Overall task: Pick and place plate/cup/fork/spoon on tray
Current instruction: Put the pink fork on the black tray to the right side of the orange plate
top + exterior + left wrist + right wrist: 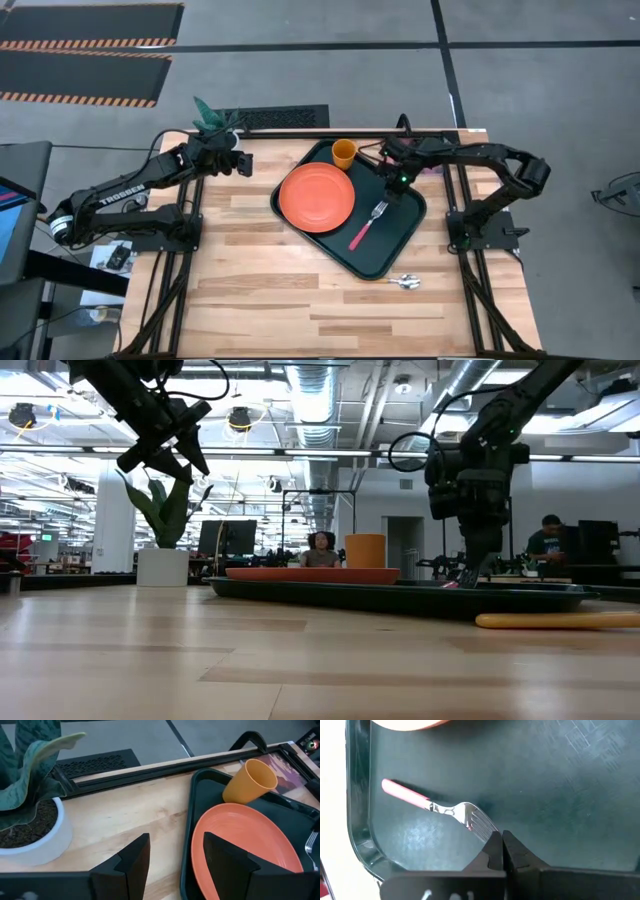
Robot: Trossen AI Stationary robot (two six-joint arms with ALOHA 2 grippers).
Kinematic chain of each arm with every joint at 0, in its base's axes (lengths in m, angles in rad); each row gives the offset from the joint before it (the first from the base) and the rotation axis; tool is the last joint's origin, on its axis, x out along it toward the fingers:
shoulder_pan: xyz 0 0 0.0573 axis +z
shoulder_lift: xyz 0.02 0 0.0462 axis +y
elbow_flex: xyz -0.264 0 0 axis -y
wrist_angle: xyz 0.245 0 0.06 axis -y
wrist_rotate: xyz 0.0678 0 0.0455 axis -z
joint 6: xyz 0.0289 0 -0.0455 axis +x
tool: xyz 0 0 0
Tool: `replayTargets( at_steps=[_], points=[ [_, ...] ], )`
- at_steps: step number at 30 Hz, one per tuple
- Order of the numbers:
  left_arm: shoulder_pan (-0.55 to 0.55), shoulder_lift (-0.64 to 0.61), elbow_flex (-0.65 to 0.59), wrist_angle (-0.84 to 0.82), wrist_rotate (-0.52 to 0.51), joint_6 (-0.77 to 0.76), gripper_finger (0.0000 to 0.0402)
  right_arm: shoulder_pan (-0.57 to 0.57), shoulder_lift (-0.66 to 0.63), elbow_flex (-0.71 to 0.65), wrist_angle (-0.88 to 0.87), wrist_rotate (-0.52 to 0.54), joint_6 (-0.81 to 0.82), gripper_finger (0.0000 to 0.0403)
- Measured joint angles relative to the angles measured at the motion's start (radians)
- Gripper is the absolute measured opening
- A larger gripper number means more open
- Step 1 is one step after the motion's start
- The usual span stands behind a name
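Observation:
The dark tray (398,238) lies mid-table. On it are the orange-red plate (317,196) and the upright orange-yellow cup (343,153) at its far corner; the pink-handled fork (367,226) is held just above the tray by my right gripper. The spoon (405,282) lies on the table by the tray's near edge; its yellow handle shows in the low view (555,621). My right gripper (501,845) is shut, low over the tray, at the tips of the fork's tines (479,824). My left gripper (172,865) is open and empty, raised off the tray's far left corner. My right gripper's shut fingertips (495,844) stand right at the ends of the fork's tines (482,827), pointing down at the tray. They hold the fork. The fork is just off the tray floor.
A potted plant in a white pot (30,835) stands at the table's far left by my left gripper. A reddish picture book (285,775) lies partly under the tray's far right corner. Bare wood spreads over the near half of the table (300,310).

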Motion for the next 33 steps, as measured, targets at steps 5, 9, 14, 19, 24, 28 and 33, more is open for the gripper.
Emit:
replayTargets(
  at_steps=[5, 9, 14, 19, 24, 28, 33],
  points=[
    [0.000, 0.000, 0.000, 0.000, 0.000, 0.000, 0.0171, 0.025, 0.000, 0.000, 0.016, 0.000, 0.010, 0.0000],
    [0.000, 0.000, 0.000, 0.000, 0.000, 0.000, 0.0171, 0.042, 0.019, 0.000, 0.054, 0.011, 0.048, 0.0000],
    [0.000, 0.000, 0.000, 0.000, 0.000, 0.000, 0.0171, 0.037, 0.018, 0.000, 0.074, 0.011, 0.068, 0.0001],
    [0.000, 0.000, 0.000, 0.000, -0.004, 0.000, 0.0171, 0.051, 0.018, 0.000, 0.076, 0.011, 0.082, 0.0000],
    [0.000, 0.000, 0.000, 0.000, -0.006, 0.000, 0.0171, 0.077, 0.018, 0.000, 0.085, 0.012, 0.087, 0.0001],
    [0.000, 0.000, 0.000, 0.000, -0.006, 0.000, 0.0171, 0.087, 0.018, 0.000, 0.094, 0.034, 0.095, 0.0001],
    [0.000, 0.000, 0.000, 0.000, -0.006, 0.000, 0.0171, 0.088, 0.018, 0.000, 0.101, 0.038, 0.109, 0.0004]
  ],
)
